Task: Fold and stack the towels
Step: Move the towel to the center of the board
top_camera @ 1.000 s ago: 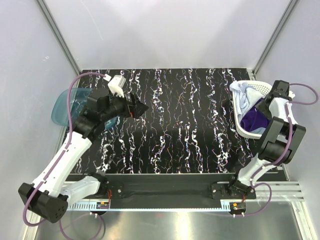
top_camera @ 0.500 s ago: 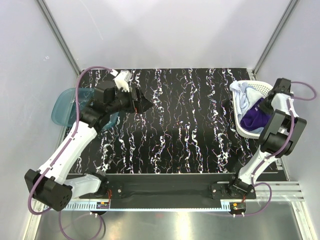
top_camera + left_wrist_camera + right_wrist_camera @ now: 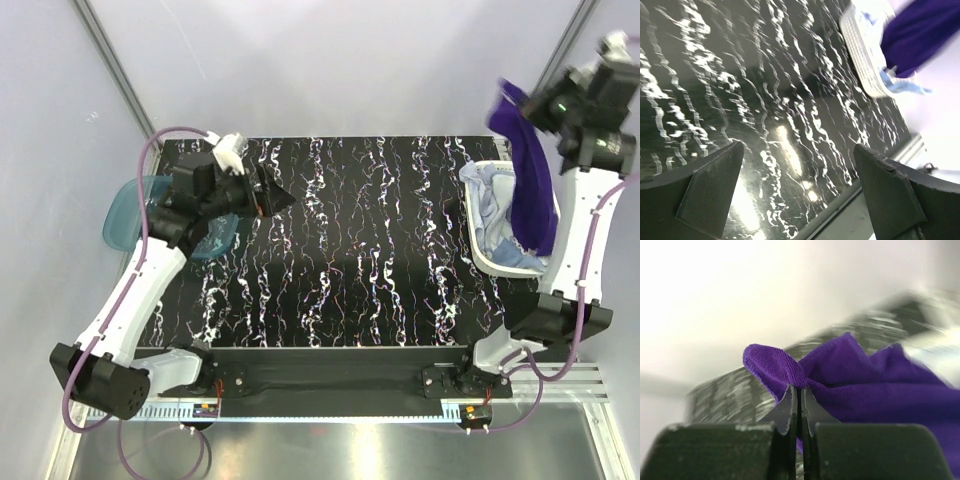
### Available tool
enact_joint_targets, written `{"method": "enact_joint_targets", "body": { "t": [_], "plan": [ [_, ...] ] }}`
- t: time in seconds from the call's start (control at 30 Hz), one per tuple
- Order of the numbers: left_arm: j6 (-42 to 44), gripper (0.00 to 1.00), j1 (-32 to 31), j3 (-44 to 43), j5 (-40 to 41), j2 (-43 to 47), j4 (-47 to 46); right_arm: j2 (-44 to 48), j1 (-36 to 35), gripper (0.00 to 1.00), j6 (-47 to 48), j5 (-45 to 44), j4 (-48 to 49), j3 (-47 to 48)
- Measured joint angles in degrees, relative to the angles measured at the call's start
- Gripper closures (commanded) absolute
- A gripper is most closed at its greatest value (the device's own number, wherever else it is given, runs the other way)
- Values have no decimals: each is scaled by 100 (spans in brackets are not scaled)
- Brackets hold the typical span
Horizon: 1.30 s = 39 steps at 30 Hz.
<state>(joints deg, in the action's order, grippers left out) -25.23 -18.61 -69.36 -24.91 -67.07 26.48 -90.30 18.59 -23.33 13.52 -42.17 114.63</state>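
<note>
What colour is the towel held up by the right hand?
Deep purple towel; shows best in the right wrist view.

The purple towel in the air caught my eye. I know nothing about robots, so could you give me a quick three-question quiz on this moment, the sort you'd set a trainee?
1. True or false: the right pincer is shut on the purple towel.
2. Where does the light blue towel lie?
A. in the white basket
B. spread flat on the table
C. in the teal tray
3. Fill in the blank: the left pincer holds nothing, and its jaws stand ____.

Key: 1 true; 2 A; 3 open.
</note>
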Motion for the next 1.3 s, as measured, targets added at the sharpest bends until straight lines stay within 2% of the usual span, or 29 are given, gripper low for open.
{"method": "enact_joint_targets", "body": {
  "t": [0.03,0.07,0.13,0.23,0.33,0.43,0.53,0.63,0.77,0.8,0.9,1.07,1.17,1.3],
  "plan": [
    [13,1,92,-127,11,-33,92,-90,-236,100,-2,251,-66,514],
    [15,1,170,-227,28,-42,146,-166,-791,100,-17,472,-92,901],
    [9,1,313,-391,87,-20,234,-236,-1513,100,-85,892,-59,1370],
    [-66,1,494,-448,162,114,291,39,-2411,100,-286,1504,192,887],
    [-142,1,592,-350,280,271,372,625,-2986,100,-577,1904,839,-916],
    [-155,1,605,17,411,428,415,769,-3534,100,-750,1967,1384,-2621],
    [-136,2,605,608,485,525,455,439,-4205,100,-951,2063,1880,-4273],
    [-168,4,605,1196,496,529,459,48,-4651,100,-997,1980,1923,-5143],
    [-361,8,599,1818,319,374,232,129,-4739,94,-925,970,1534,-5399],
    [-409,7,586,1895,269,273,144,210,-4697,87,-898,662,1499,-5403],
    [-507,7,481,1930,212,-118,-59,492,-4535,75,-868,142,1526,-5525],
    [-542,7,-37,1919,203,-673,-385,573,-4210,73,-872,-356,1515,-5674],
    [-555,8,-361,1834,212,-894,-511,372,-3967,66,-841,-446,1499,-5674],
    [-616,8,-621,1718,173,-1279,-903,264,-3751,61,-767,-570,1401,-5674]
  ]
}}
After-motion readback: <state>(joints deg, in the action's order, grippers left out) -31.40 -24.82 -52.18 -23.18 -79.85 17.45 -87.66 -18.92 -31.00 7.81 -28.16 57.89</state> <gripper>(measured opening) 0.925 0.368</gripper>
